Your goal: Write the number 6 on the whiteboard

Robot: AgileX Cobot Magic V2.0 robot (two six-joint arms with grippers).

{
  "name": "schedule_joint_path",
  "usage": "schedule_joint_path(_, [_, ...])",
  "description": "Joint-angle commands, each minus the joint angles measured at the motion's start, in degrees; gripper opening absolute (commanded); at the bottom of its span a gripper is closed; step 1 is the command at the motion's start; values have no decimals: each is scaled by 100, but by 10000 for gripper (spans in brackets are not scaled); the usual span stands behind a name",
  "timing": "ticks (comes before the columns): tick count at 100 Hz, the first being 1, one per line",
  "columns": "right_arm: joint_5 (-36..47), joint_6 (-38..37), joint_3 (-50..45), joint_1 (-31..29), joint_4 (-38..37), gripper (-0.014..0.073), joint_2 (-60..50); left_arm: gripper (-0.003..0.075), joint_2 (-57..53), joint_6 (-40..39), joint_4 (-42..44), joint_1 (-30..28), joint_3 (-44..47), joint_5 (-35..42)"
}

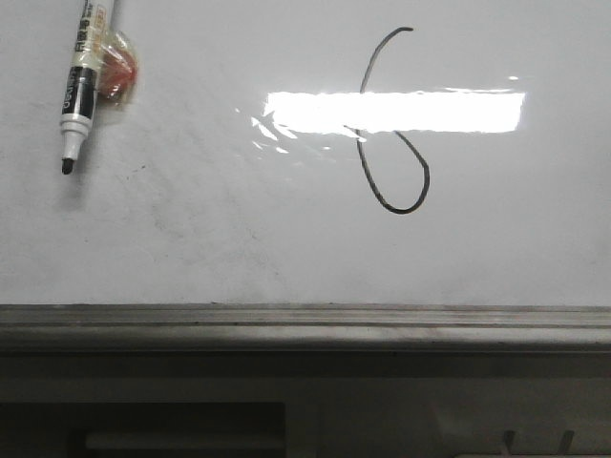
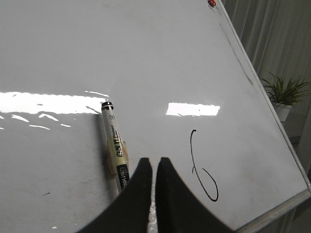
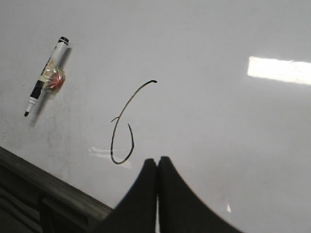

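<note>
While we look forward over the whiteboard (image 1: 191,229), we see one number 6 (image 1: 391,124) drawn in thin black line on its right half, a tall curved stem ending in a narrow loop, with a bright band of light glare (image 1: 396,112) crossing its middle. One marker (image 1: 84,81) lies uncapped on the board at the far left, well apart from the digit, tip pointing toward the near edge, with a small clear and red piece (image 1: 119,72) stuck to its side. One grey metal ledge (image 1: 305,320) runs along the near edge.

Neither hand appears in the front view. In the wrist views, our left hand (image 2: 154,167) has its two dark fingers slightly apart with nothing between them, just beside the marker's lower end; our right hand (image 3: 157,167) is closed on nothing, near the loop of the digit.

We judge the digit done. The marker looks light, stiff and smooth, likely to roll or slip on the glossy board, so we would take it around the middle of its barrel, clear of the wet tip. The drawn line itself would probably smear if brushed.

We count one board, one digit, one marker, two hands.
</note>
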State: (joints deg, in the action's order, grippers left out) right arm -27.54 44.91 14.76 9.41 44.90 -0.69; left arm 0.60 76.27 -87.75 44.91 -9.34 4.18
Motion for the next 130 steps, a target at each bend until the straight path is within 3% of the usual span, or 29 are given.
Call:
schedule_joint_path(1, [357, 62, 145, -25, 174, -65, -40, -20, 60, 11, -20, -14, -151, 24])
schedule_joint_path(29, [357, 62, 145, -25, 174, -65, -40, -20, 60, 11, -6, -14, -151, 24])
schedule_joint_path(41, [357, 62, 145, -25, 174, -65, -40, -20, 60, -145, 821, -28, -75, 35])
schedule_joint_path(46, [357, 62, 145, -25, 174, -65, -40, -20, 85, -623, 1436, -116, -22, 63])
schedule_joint_path(55, [357, 62, 145, -25, 174, -65, -40, -20, 260, -2199, 2778, -460, 108, 103])
schedule_joint_path(70, [357, 62, 145, -25, 174, -65, -40, -20, 506, -5168, 5916, -1242, 239, 114])
schedule_joint_path(79, [357, 62, 145, -25, 174, -65, -40, -20, 494, -6250, 7373, -1653, 353, 114])
schedule_joint_path(102, [357, 62, 145, -25, 174, -65, -40, -20, 365, -7075, 8563, -2619, 630, 147])
schedule_joint_path(130, [357, 62, 145, -25, 174, -65, -40, -20, -36, -7122, 8668, -3395, 1161, 212])
